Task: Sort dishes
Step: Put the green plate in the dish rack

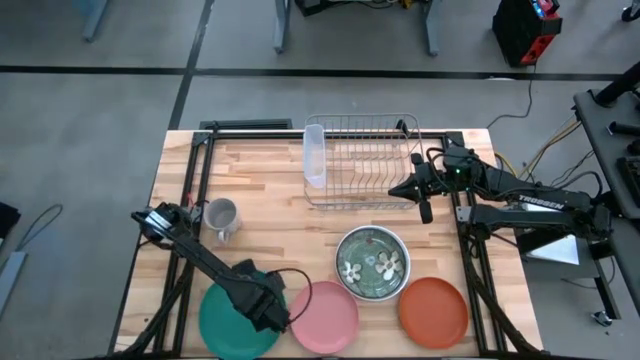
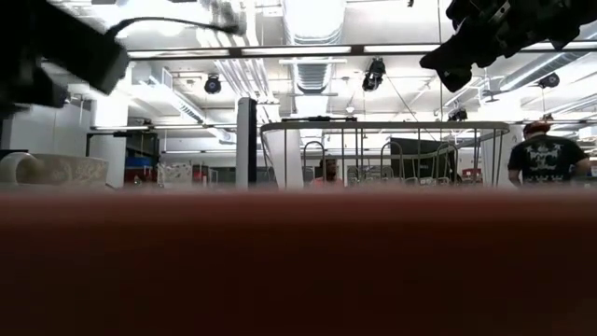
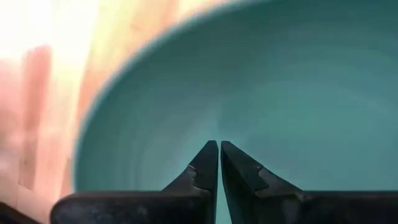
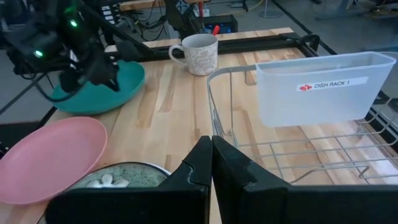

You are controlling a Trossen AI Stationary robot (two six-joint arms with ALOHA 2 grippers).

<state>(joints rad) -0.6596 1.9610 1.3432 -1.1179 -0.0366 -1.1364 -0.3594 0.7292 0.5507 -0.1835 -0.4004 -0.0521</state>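
Teal plate point(image 1: 225, 318) at seven o'clock on the counter point(image 1: 270, 190), left gripper point(image 1: 272, 318) over its rim with fingers closed, right gripper point(image 1: 424, 212) with fingers closed beside the wire dish rack point(image 1: 365, 160) at one o'clock.

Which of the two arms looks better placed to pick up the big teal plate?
The left. Its gripper hangs right over the teal plate, jaws shut, while the right gripper waits far off beside the wire rack.

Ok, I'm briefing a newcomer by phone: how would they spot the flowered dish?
Find the wire dish rack at the table's far edge. Come straight toward the near edge: the flowered dish sits between the pink plate and orange-red plate. Only it is dark green with white flowers.
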